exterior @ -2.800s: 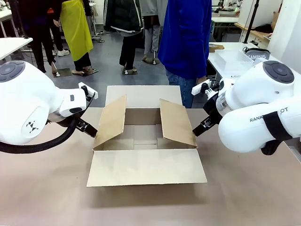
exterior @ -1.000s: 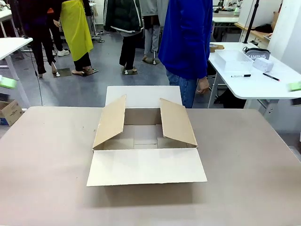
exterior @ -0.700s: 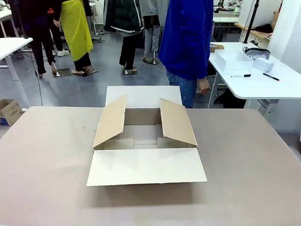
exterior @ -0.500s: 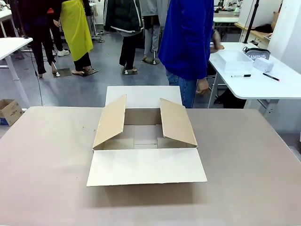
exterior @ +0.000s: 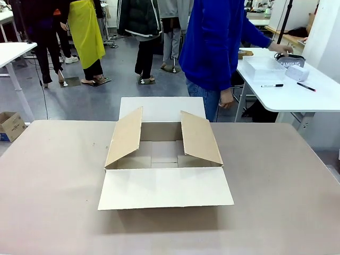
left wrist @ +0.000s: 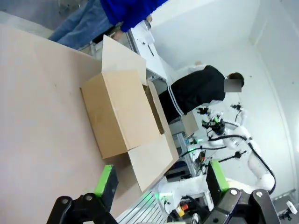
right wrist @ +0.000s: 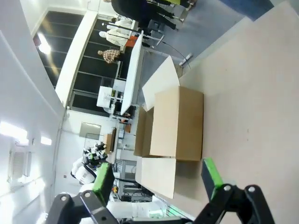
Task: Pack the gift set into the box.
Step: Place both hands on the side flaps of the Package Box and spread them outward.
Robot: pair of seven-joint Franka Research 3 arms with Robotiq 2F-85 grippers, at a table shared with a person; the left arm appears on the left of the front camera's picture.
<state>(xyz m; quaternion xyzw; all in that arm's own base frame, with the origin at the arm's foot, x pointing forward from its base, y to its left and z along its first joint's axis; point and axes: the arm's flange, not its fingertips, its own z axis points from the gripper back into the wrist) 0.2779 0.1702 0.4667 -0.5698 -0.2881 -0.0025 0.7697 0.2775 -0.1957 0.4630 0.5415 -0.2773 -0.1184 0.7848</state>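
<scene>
The box (exterior: 163, 159) lies open at the middle of the table, its flaps spread and its inside bare. The left wrist view has the box (left wrist: 124, 112) ahead, below my open left gripper (left wrist: 161, 179), which holds nothing. My right gripper (right wrist: 156, 179) is open too, held high, with the box (right wrist: 175, 123) far ahead of it. On a white side table at the right, the gift set's pale basket (exterior: 263, 68) stands beside a white boxy item (exterior: 296, 73) and a grey pouch (exterior: 289, 61). A person in blue stretches a hand (exterior: 280, 49) over them.
The brown table (exterior: 53, 202) spreads wide on all sides of the box. Pens (exterior: 272, 85) lie on the side table (exterior: 297, 98). A small printed carton (exterior: 10, 125) sits on the floor at the left. Other people stand far behind.
Both arms, which flanked the box at first, have left the front view. The person in blue has raised an arm and reached out to the side table.
</scene>
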